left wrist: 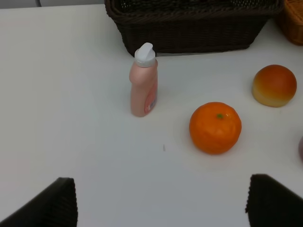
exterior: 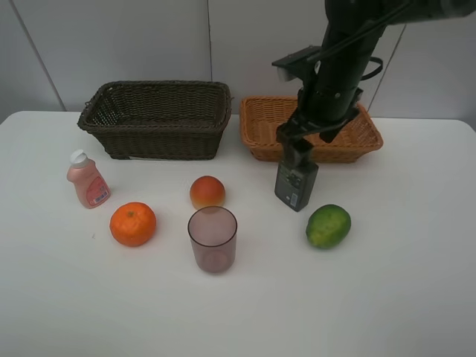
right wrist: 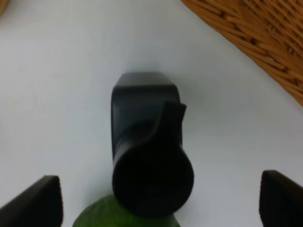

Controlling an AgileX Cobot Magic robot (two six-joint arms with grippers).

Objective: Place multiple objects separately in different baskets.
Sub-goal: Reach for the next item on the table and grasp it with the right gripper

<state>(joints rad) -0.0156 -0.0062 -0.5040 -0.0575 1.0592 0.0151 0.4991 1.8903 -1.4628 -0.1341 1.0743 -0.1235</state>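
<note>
My right gripper (exterior: 297,141) hangs open just above the dark grey pump bottle (exterior: 296,182), in front of the light tan basket (exterior: 260,141). In the right wrist view the bottle (right wrist: 149,142) stands between the wide-apart fingers (right wrist: 45,198), with the green fruit (right wrist: 123,215) just past it. On the table lie the green fruit (exterior: 328,225), purplish cup (exterior: 213,238), peach-like fruit (exterior: 207,192), orange (exterior: 133,223) and pink bottle (exterior: 88,180). My left gripper (left wrist: 163,198) is open over bare table, short of the pink bottle (left wrist: 144,81) and orange (left wrist: 215,127).
The dark brown basket (exterior: 160,137) stands at the back left, beside the tan one; both hold nothing that I can see. The white table (exterior: 387,297) ends at a grey wall behind the baskets. The left arm is outside the high view.
</note>
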